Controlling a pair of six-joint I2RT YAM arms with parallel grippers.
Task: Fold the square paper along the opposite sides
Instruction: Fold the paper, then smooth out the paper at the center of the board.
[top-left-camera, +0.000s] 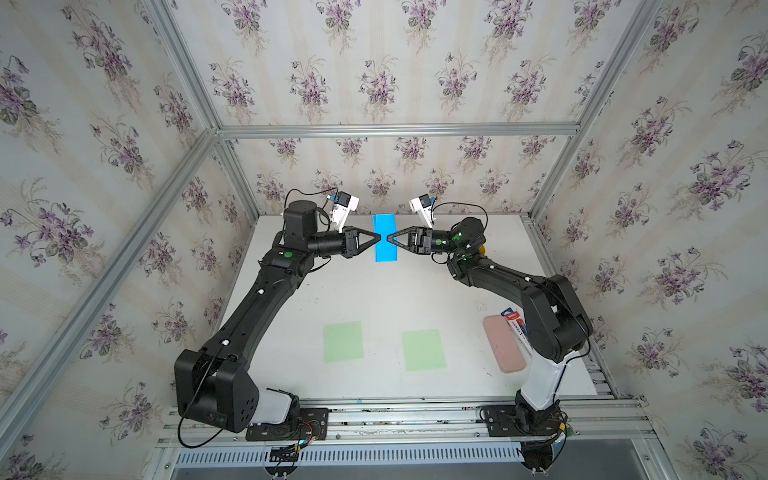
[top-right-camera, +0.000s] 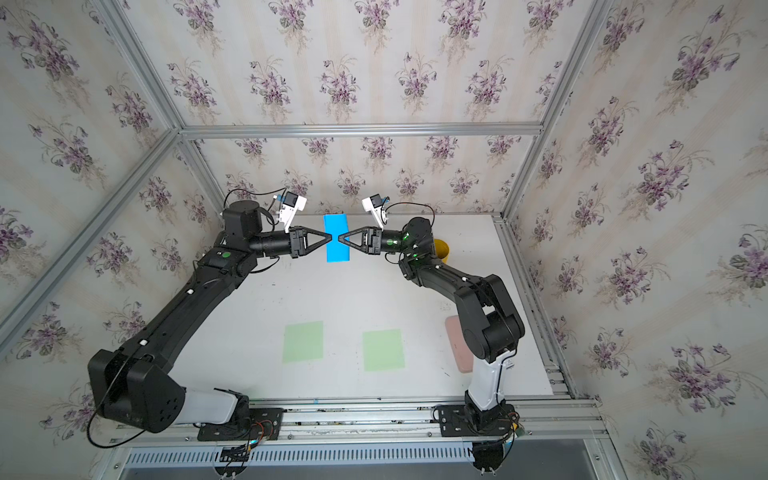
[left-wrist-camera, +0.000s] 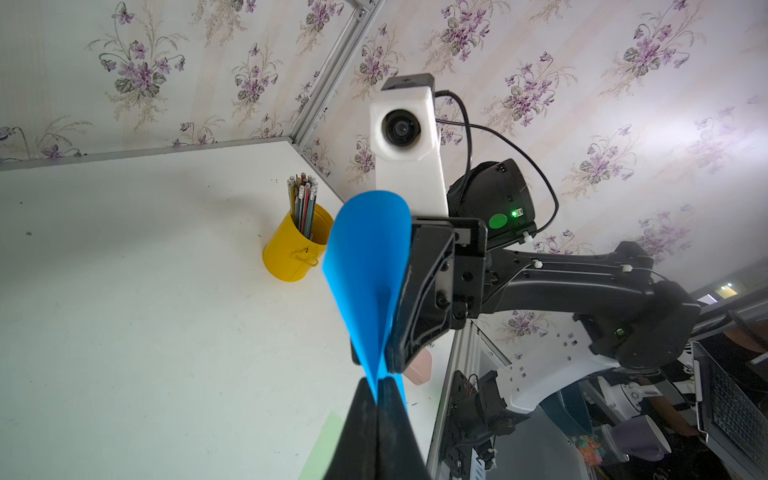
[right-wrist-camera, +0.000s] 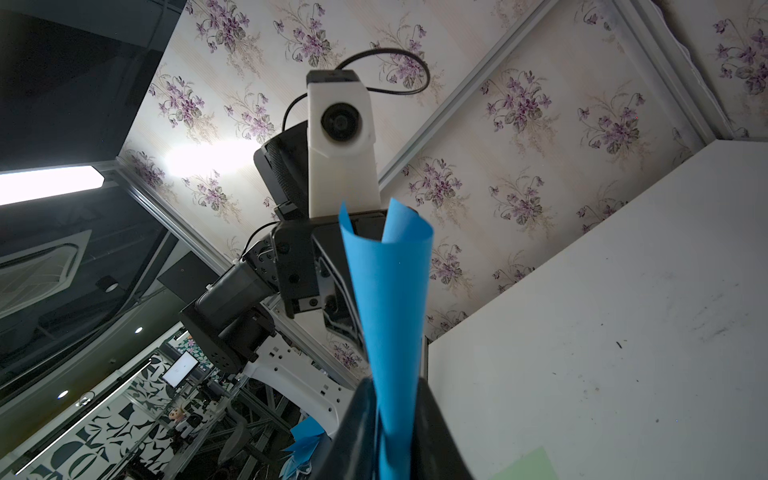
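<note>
1. Overhead, we saw the blue paper (top-left-camera: 384, 224) raised off the desk (top-left-camera: 374, 299) near its far edge, between our left pincer (top-left-camera: 379, 237) and right pincer (top-left-camera: 389, 239).
2. Our left pincer (left-wrist-camera: 378, 388) was pressed together, pinching the paper, which curled over beyond it.
3. Our right pincer (right-wrist-camera: 395, 399) had the paper between its fingers (right-wrist-camera: 361, 419); we could not tell whether it truly gripped.
4. Two green sheets (top-left-camera: 343, 340) lay flat nearer the arm bases.

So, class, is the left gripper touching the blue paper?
Touching. The left wrist view shows the left gripper shut on the blue paper, with no gap.
</note>
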